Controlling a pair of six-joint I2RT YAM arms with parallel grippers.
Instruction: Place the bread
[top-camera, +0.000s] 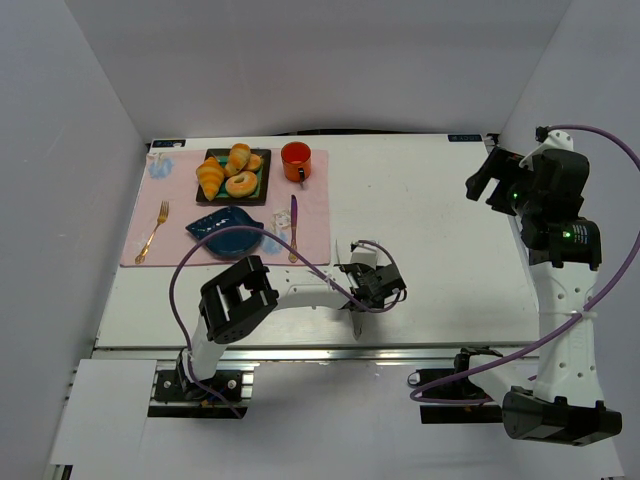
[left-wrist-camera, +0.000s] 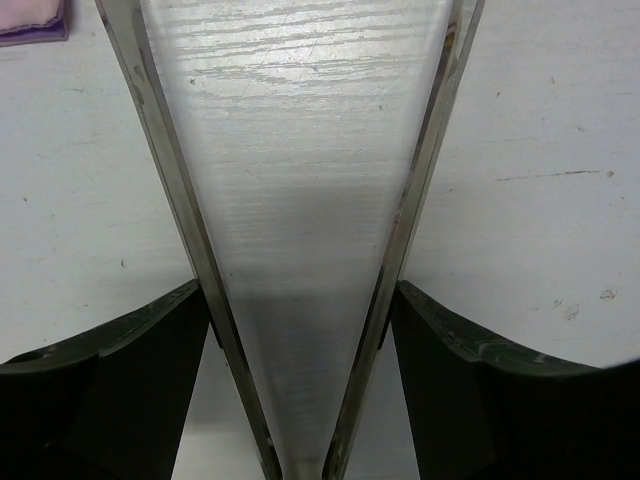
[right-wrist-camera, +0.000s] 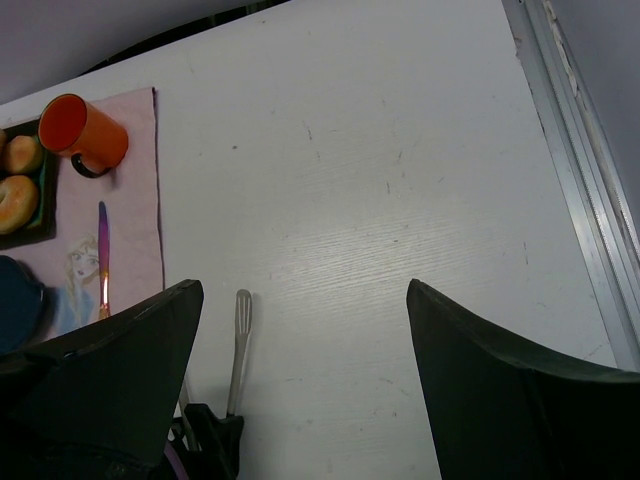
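Note:
The bread (top-camera: 238, 156) is a plump golden-brown roll at the back of a black tray (top-camera: 203, 197), next to a croissant (top-camera: 210, 178) and a ring-shaped pastry (top-camera: 241, 184). The roll also shows at the left edge of the right wrist view (right-wrist-camera: 20, 153). My left gripper (top-camera: 378, 287) is low over the middle of the table, far right of the tray. In the left wrist view it (left-wrist-camera: 300, 300) is open around metal tongs (left-wrist-camera: 170, 170), whose arms spread in a V. My right gripper (top-camera: 490, 180) is raised at the far right, open and empty (right-wrist-camera: 305, 300).
A pink placemat (top-camera: 315, 215) at the back left carries the tray, an orange mug (top-camera: 295, 160), a blue leaf-shaped dish (top-camera: 228, 232), a gold fork (top-camera: 152, 232) and a knife (top-camera: 293, 225). A tong tip (right-wrist-camera: 242, 315) shows in the right wrist view.

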